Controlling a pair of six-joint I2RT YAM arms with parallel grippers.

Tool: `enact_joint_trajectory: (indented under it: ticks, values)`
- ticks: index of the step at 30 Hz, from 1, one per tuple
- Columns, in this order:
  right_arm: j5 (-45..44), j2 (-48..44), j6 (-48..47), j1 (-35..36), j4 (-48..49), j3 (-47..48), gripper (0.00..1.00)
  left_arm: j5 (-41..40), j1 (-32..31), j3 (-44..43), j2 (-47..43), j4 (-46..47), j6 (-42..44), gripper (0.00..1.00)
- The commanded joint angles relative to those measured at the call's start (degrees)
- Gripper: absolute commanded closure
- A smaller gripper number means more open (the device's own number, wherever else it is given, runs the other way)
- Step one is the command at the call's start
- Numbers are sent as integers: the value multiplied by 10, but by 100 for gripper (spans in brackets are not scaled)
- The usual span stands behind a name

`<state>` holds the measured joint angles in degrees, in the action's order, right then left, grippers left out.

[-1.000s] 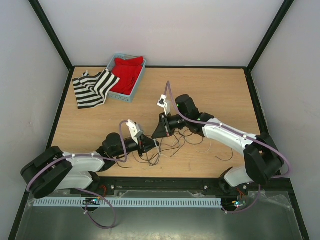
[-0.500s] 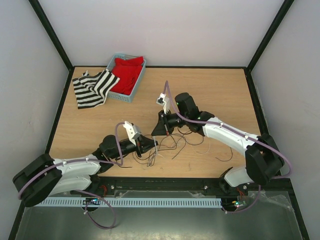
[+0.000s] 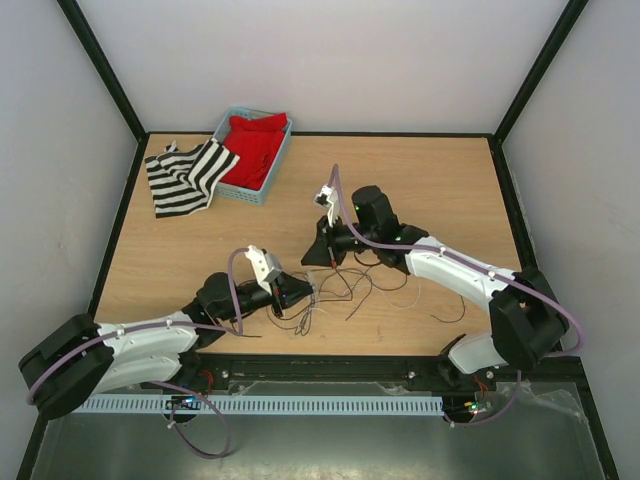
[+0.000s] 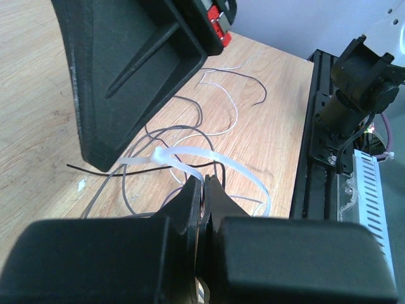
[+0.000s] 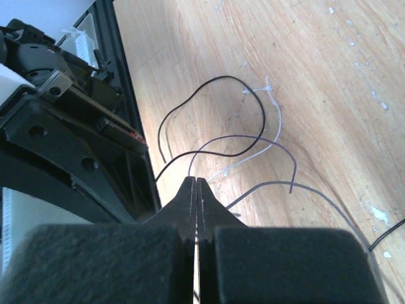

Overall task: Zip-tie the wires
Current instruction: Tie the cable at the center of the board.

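From above, the wires [image 3: 350, 285] sprawl mid-tabletop [image 3: 450, 190] between the left tool [image 3: 306, 292] and the right tool [image 3: 328, 264]. Only the left wrist shows a pale zip tie [image 4: 159, 154] looped at that tool's closed tips (grip unclear). The right wrist shows fingers together, strands just ahead. The left gripper is slightly higher than a second ago.

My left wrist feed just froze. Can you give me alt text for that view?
The left gripper, jaws shut, points at a translucent white zip tie looped among thin black and pale wires on the wooden table. The right gripper looms black at upper left. What the left fingertips pinch is unclear.
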<state>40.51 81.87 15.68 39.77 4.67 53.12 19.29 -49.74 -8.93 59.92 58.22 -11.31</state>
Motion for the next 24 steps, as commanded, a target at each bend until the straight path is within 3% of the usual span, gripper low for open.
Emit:
enact_joint_trajectory:
  ticks: [1,10,14,16,18,24]
  values:
    - [-19,-5,-6,-5,65,-9,100,21,-12,0,-15,9,5,100]
    - [23,-33,40,-5,40,-9,100,-14,1,8,-33,-27,5,100]
    - [21,-50,51,-6,21,-11,64,-9,5,7,-37,-36,5,100]
    - [22,-59,69,-6,19,-13,52,-9,6,6,-37,-41,4,100]
    - [25,-63,91,-6,6,-12,45,-9,7,6,-37,-47,5,100]
    - [41,-45,90,-5,-83,-2,38,-9,7,3,-38,-48,8,100]
